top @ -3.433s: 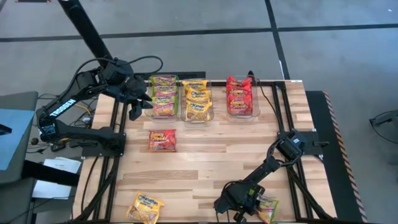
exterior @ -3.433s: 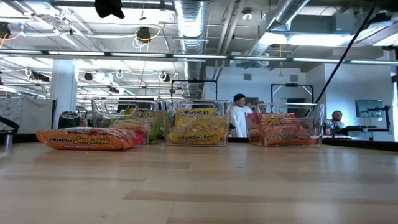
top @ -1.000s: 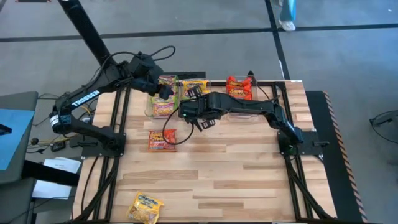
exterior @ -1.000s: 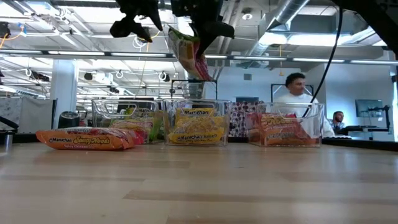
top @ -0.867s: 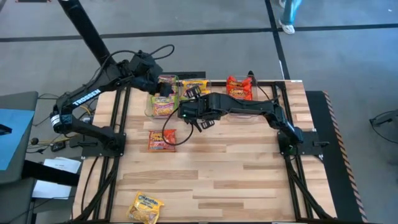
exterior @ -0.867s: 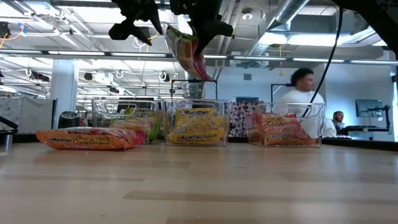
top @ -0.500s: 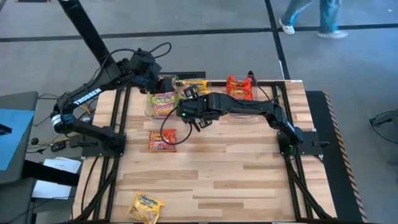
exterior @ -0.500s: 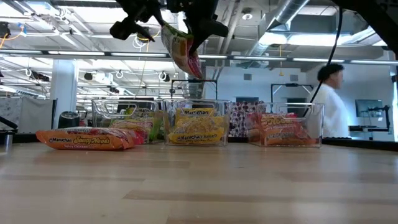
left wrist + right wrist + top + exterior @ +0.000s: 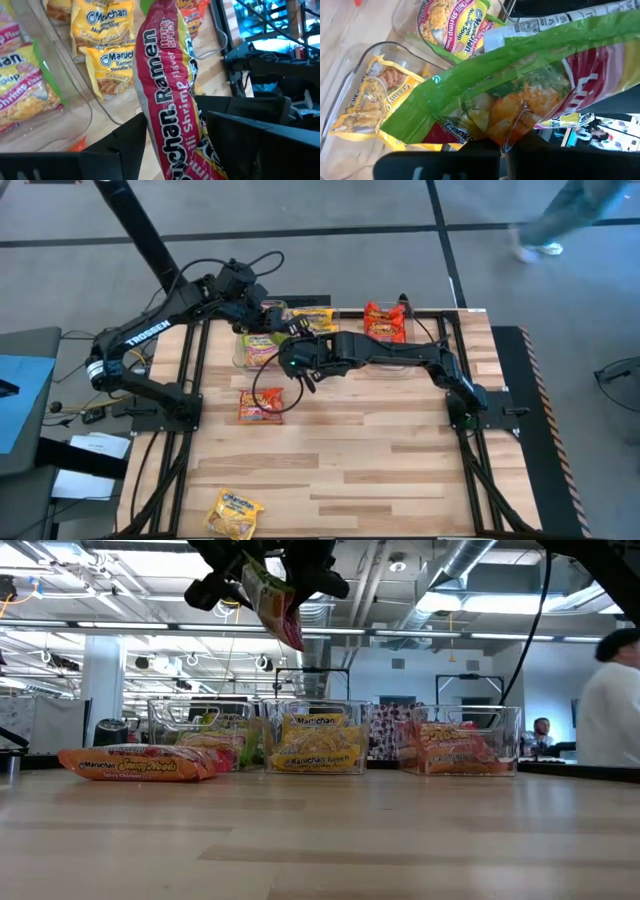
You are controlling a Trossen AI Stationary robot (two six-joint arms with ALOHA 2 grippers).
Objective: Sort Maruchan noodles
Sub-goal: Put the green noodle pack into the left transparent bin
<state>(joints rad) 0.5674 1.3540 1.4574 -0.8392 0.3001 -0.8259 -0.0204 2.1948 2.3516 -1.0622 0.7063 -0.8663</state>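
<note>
Green-pink packet held mid-air between both pincers

Green-and-pink chili shrimp packet (image 9: 272, 600) hangs above the bins, over the gap between green bin (image 9: 257, 348) and yellow bin (image 9: 318, 322). Right pincer (image 9: 290, 363) clamped tight on its edge. Left pincer (image 9: 270, 320) spread wide, fingers either side of the packet, not gripping. Red packet (image 9: 260, 406) and yellow packet (image 9: 232, 513) lie loose on wooden surface (image 9: 400, 440).

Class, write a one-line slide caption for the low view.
Right gripper holds a green-and-pink noodle packet high above three clear bins; the left gripper hovers beside it.
</note>
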